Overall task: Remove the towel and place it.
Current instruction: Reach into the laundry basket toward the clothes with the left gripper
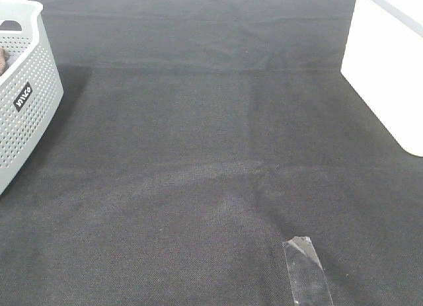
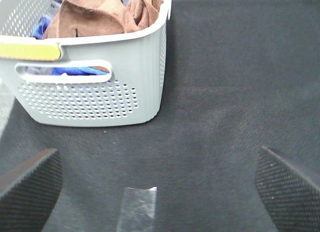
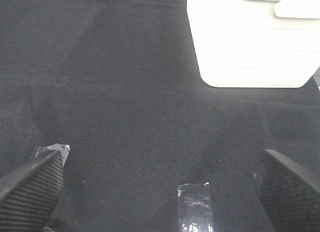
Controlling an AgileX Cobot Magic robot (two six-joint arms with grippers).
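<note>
The brown towel (image 2: 102, 14) lies bunched in the grey perforated basket (image 2: 125, 81), on top of blue and grey cloths. In the exterior high view only the basket's side (image 1: 26, 101) shows at the far left, with a sliver of brown inside (image 1: 2, 58). My left gripper (image 2: 160, 192) is open and empty, high over the black cloth, a short way in front of the basket. My right gripper (image 3: 160, 187) is open and empty over the black cloth, near a white container. Neither arm shows in the exterior high view.
A black cloth (image 1: 211, 154) covers the table. A white container (image 1: 386, 75) stands at the right edge; it also shows in the right wrist view (image 3: 250, 41). Clear tape strips (image 1: 306, 269) are stuck on the cloth near the front.
</note>
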